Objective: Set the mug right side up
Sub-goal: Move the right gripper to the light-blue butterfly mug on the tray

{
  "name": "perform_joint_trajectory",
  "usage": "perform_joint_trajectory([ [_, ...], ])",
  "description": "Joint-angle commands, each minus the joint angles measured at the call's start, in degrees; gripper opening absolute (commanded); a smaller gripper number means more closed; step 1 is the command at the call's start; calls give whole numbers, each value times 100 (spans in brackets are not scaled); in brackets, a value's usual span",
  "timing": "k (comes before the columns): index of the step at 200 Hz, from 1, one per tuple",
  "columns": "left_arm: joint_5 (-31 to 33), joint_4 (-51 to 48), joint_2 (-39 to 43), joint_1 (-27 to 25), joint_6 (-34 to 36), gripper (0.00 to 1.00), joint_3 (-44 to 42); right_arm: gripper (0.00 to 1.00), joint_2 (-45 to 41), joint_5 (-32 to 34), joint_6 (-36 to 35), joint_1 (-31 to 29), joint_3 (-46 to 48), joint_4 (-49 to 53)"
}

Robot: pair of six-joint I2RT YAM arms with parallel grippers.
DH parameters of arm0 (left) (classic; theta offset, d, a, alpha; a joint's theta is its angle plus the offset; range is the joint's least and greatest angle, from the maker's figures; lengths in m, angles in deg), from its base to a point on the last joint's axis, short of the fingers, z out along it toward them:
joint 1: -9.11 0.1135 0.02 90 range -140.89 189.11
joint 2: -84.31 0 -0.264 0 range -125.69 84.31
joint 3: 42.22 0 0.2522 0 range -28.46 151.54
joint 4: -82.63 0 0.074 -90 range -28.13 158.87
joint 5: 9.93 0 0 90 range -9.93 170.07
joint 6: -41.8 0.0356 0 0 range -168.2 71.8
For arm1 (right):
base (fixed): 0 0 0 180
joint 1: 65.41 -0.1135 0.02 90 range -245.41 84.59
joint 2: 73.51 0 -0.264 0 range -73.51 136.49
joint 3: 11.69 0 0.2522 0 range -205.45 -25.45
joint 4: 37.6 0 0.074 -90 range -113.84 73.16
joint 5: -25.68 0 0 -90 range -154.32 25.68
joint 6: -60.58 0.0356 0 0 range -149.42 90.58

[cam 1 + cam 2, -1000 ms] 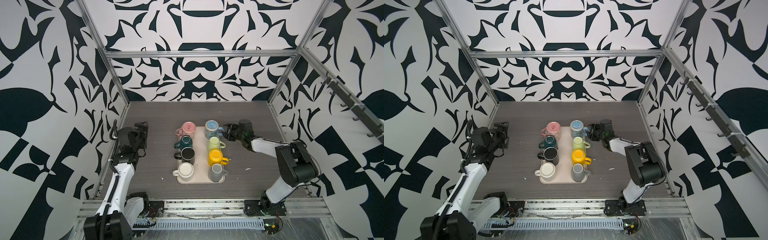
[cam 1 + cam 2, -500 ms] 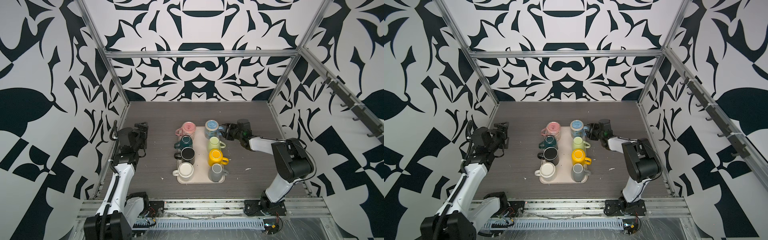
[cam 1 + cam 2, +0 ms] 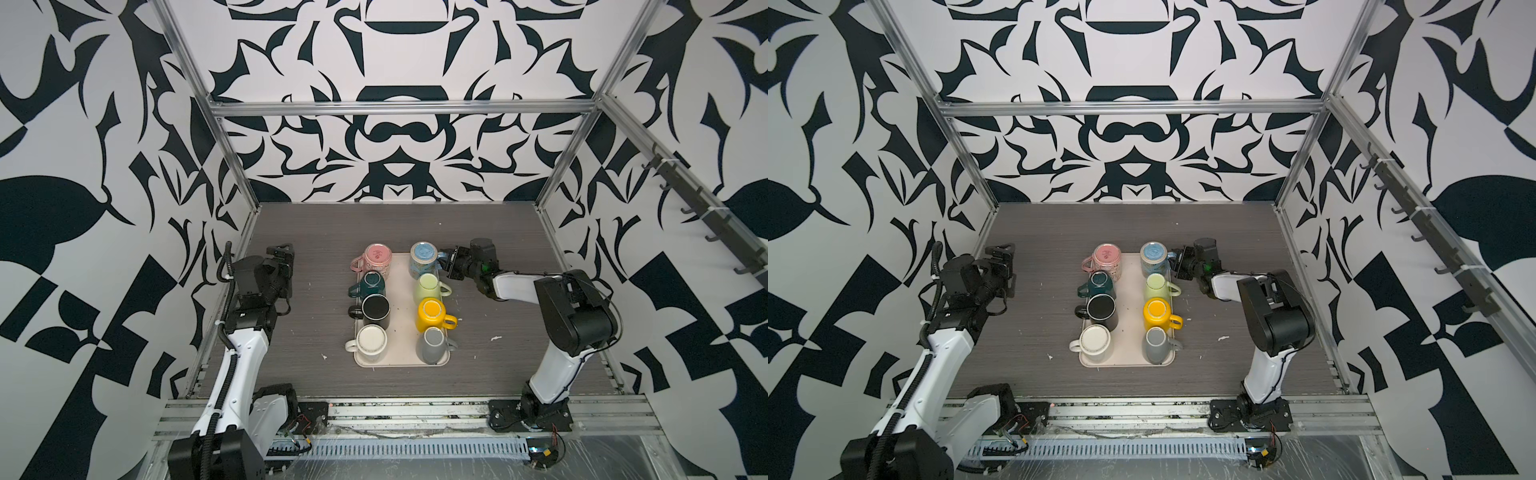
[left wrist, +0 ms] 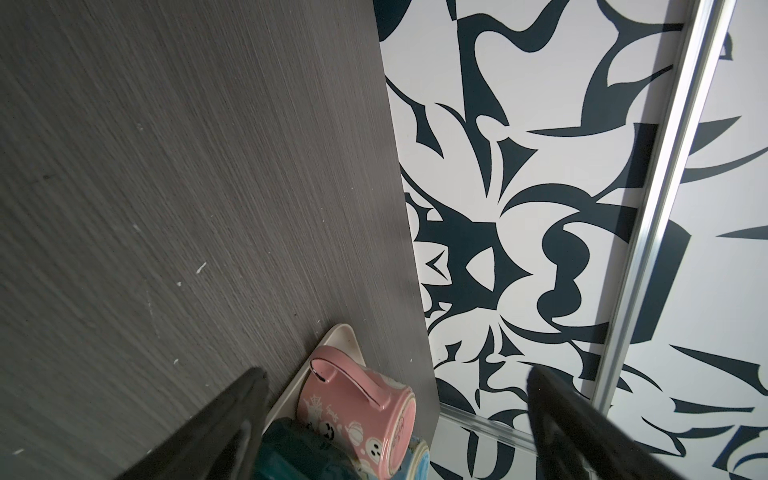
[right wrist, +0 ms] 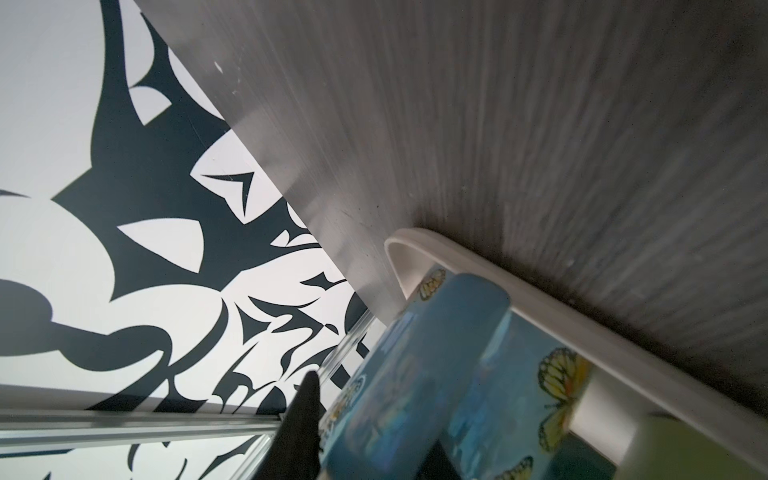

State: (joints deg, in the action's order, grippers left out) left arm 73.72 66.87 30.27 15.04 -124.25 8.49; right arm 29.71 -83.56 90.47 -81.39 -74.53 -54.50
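Observation:
A blue butterfly mug (image 3: 423,257) (image 3: 1153,257) stands base up at the far right corner of the beige tray (image 3: 399,363). Its handle (image 5: 415,374) points toward the right arm. My right gripper (image 3: 444,257) (image 3: 1174,259) (image 5: 374,411) reaches in low from the right, its fingers shut on that handle, one on each side. My left gripper (image 3: 282,253) (image 3: 1000,255) (image 4: 397,374) hangs wide open and holds nothing, well left of the tray.
The tray carries two rows of mugs: pink (image 3: 377,257) (image 4: 357,399), dark teal (image 3: 372,282), black (image 3: 375,309), white (image 3: 371,338), pale green (image 3: 428,286), yellow (image 3: 432,311), grey (image 3: 432,343). The pale green mug stands close beside the blue one. Patterned walls enclose the dark table.
The right gripper's jaws have narrowed around the blue mug's handle and the right arm has shifted slightly. The left arm and all mugs stay where they were.

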Motion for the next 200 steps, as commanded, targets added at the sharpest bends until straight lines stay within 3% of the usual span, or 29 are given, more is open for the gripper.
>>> perform_joint_trajectory([
  [1,88,6,70,31,-42,100,-69,20,18,-18,-26,-53,-201,-269],
  [52,82,-2,44,56,-43,100,-42,0,223,-9,67,-89,-276,-506],
  [101,72,-3,34,78,-37,100,-12,0,255,34,-125,-115,-348,-878],
  [200,-24,-57,122,77,-34,100,25,0,-132,162,-1514,-219,-502,-1254],
])
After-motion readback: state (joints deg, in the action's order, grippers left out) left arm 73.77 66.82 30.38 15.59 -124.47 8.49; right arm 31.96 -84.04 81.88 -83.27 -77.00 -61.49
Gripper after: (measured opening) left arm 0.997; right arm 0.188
